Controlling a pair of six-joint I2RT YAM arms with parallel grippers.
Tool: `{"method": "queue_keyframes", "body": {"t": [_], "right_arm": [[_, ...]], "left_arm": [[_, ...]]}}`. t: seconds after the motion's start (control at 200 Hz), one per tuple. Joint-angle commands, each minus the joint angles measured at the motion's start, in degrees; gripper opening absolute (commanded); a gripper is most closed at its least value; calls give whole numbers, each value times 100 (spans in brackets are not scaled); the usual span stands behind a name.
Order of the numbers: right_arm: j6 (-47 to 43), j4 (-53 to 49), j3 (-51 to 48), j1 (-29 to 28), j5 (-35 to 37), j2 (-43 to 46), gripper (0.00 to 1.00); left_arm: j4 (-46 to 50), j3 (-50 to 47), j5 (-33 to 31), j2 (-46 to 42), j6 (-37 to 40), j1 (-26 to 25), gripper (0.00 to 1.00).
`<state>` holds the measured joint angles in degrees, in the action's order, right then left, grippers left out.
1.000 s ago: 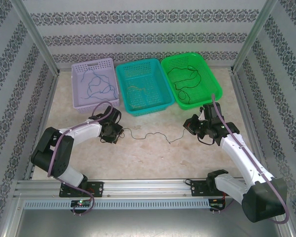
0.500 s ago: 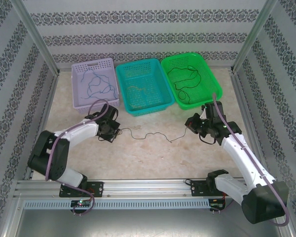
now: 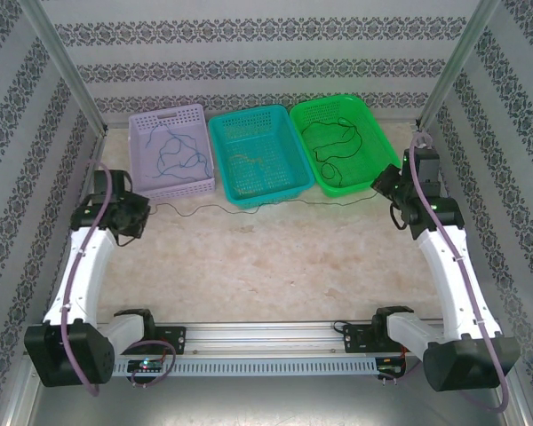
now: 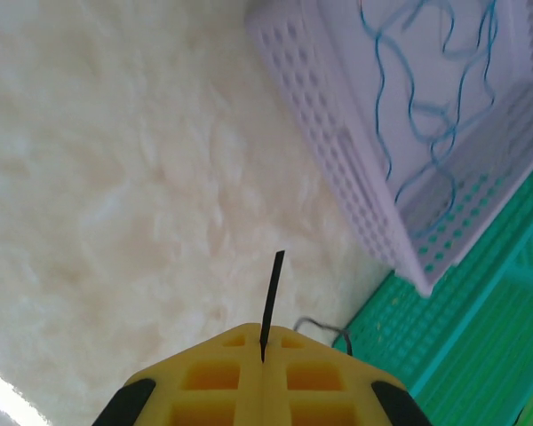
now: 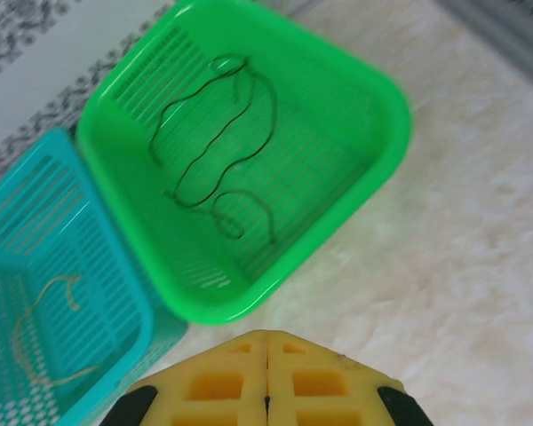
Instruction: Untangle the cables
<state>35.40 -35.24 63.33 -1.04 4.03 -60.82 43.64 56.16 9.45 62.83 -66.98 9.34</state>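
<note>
Your left gripper (image 4: pixel 262 351) is clamped on the end of the black cable (image 3: pixel 204 209). Your right gripper (image 5: pixel 266 348) is closed, apparently on the other end. The cable runs loose and wavy just before the teal basket (image 3: pixel 249 116).

Three baskets (image 3: pixel 265 192), four cables (image 3: pixel 215 207)

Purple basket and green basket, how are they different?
The purple basket sits at the left end of the row, the green basket at the right end. The purple basket holds a squiggly blue cable; the green basket holds a dark cable. The purple one looks pale, the green one bright. Both are plastic baskets with holes in the walls, flanking the teal basket.
</note>
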Motion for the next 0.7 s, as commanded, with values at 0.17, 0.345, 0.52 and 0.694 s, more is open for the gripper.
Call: {"method": "queue_keyframes", "body": {"t": [0.17, 0.345, 0.52, 0.694], "right_arm": [[-219, 215, 96, 541, 915, -1, 0], [10, 285, 65, 854, 921, -75, 0], [228, 504, 168, 1021, 820, -296, 0], [261, 570, 276, 1019, 750, -417, 0]], "left_arm": [[345, 651, -153, 481, 319, 855, 0], [506, 1125, -448, 811, 584, 1161, 0], [571, 1335, -785, 871, 823, 1360, 0], [563, 1280, -734, 830, 822, 1397, 0]]}}
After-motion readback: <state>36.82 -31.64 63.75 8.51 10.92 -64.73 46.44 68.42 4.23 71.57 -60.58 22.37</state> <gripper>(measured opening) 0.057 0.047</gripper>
